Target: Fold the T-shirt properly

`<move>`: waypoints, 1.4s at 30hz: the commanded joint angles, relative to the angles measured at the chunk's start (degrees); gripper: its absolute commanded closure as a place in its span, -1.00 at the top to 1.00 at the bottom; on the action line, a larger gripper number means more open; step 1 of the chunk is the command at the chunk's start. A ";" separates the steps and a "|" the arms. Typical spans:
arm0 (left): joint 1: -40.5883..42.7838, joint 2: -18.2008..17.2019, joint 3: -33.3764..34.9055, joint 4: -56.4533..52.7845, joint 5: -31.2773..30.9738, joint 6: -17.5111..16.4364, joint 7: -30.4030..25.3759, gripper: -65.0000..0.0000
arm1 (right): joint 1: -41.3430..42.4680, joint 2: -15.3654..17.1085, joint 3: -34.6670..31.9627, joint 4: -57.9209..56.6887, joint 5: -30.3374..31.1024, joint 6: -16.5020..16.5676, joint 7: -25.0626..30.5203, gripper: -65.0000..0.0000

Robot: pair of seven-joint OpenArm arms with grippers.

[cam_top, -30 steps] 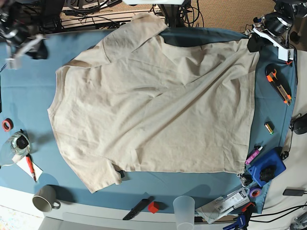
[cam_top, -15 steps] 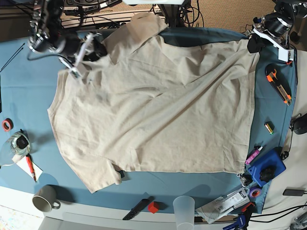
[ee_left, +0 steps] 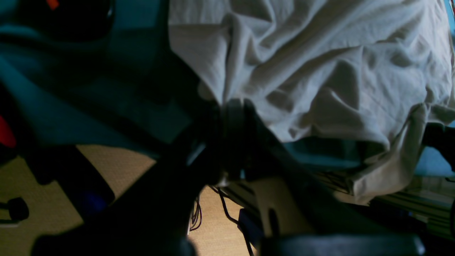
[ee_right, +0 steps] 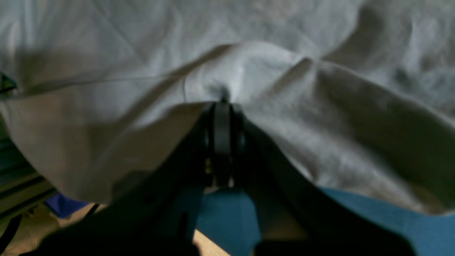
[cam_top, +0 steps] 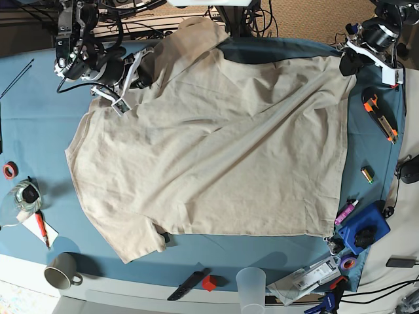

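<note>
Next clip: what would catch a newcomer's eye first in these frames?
The big tan T-shirt spread wrinkled over most of the blue tablecloth, one sleeve hanging off the far edge. Then the two tools shut on it: the right tool pinching cloth near the shoulder at the base view's upper left, the left tool clamped on the hem corner at the upper right.

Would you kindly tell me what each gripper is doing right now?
Left gripper: closed on a corner of the T-shirt.
Right gripper: closed, pinching the T-shirt's edge.
</note>
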 commanded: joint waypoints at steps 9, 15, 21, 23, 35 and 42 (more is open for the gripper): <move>0.46 -0.63 -0.33 0.98 -1.25 -0.42 -1.05 -1.00 | -0.13 0.83 0.96 -0.02 -16.37 -8.63 3.23 -1.00; 0.48 -0.63 -0.33 0.98 -1.25 -0.39 -1.03 -1.00 | 0.00 0.81 7.91 0.04 -17.03 -9.94 6.88 -1.00; 0.48 -0.63 -0.33 0.98 -1.27 -0.42 -1.03 -1.00 | 3.41 0.96 19.17 0.02 -16.98 -9.90 10.97 -1.00; 0.50 -0.63 -0.33 0.98 -1.25 -0.39 -0.96 -1.00 | 4.59 1.70 21.14 0.02 -16.63 -9.88 8.76 -1.00; 0.50 -0.63 -0.33 0.98 -1.22 -0.42 -0.83 -1.00 | 1.79 3.85 21.62 0.04 -4.90 -2.29 -2.21 -0.40; 0.52 -0.63 -0.33 0.98 -1.22 -0.42 -0.70 -1.00 | 1.77 3.45 23.78 5.57 7.72 -3.19 -6.88 -0.39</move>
